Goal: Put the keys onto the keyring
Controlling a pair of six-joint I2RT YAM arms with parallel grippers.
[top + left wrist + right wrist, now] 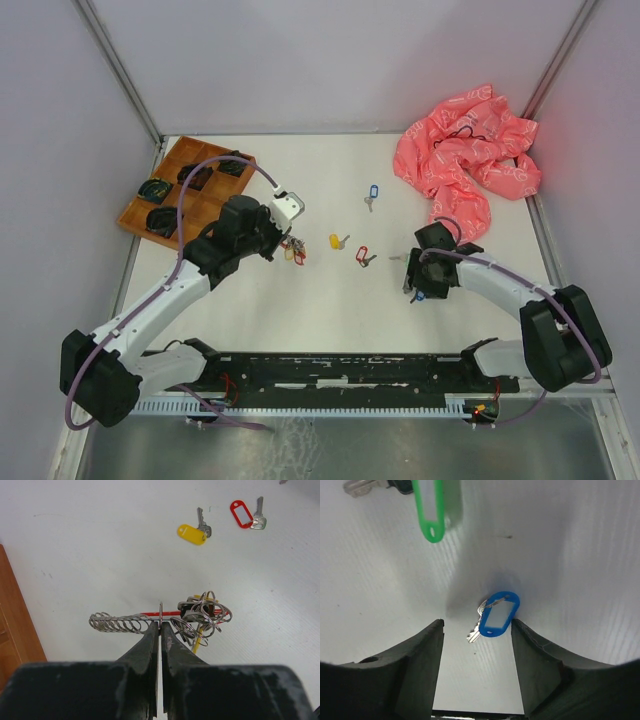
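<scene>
My left gripper (161, 626) is shut on one thin ring of the keyring (200, 615), a silvery bunch of rings and a coil with a red and black piece. The top view shows that gripper (285, 243) left of centre, over the keyring (294, 252). The right gripper (477, 625) hangs open, low over the table, with a blue-tagged key (497, 616) lying between its fingertips, close to the right finger. A green-tagged key (436, 510) lies beyond it. On the table between the arms lie a yellow-tagged key (192, 534) and a red-tagged key (242, 514). Another blue-tagged key (373, 192) lies farther back.
A crumpled pink bag (465, 160) fills the back right corner. A wooden tray (185, 185) with dark coiled items sits at the back left, its edge close to the left arm. White walls enclose the table on three sides.
</scene>
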